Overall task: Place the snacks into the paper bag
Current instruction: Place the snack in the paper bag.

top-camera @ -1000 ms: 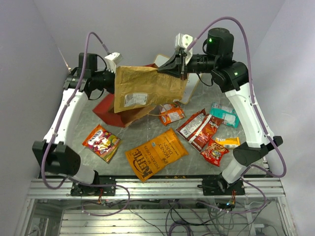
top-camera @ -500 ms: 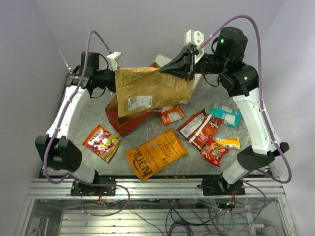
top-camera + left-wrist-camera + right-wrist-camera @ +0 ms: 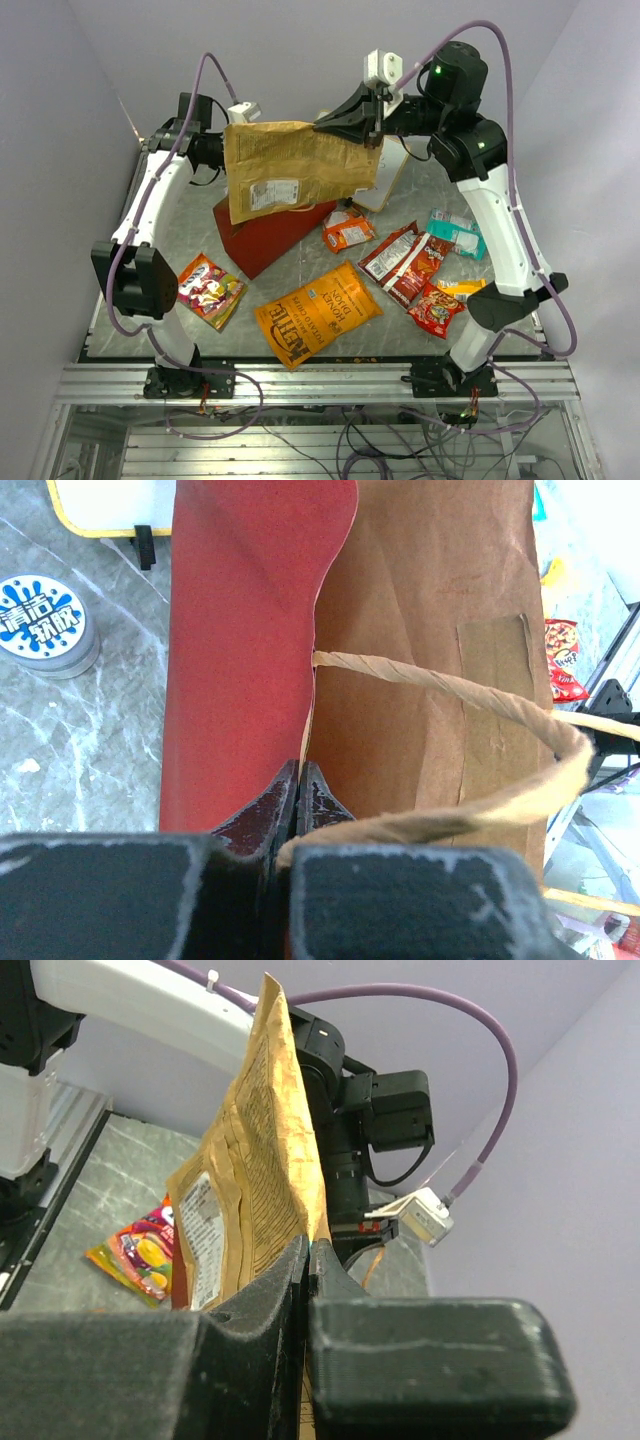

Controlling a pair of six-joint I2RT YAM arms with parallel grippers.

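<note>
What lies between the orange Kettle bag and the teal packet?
In the top view, a red packet and a maroon packet lie there side by side, between the orange Kettle bag and the teal packet.

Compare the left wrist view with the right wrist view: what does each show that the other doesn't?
Left wrist only: the left gripper shut on the rim of the red paper bag, the bag's brown inside and twisted handle, a round tin and a corner of the white board. Right wrist only: the right gripper shut on the edge of the tan chip bag, the left arm behind it, and a colourful packet lying below. Both: the grey marbled table, and a gripper pinching something thin.
</note>
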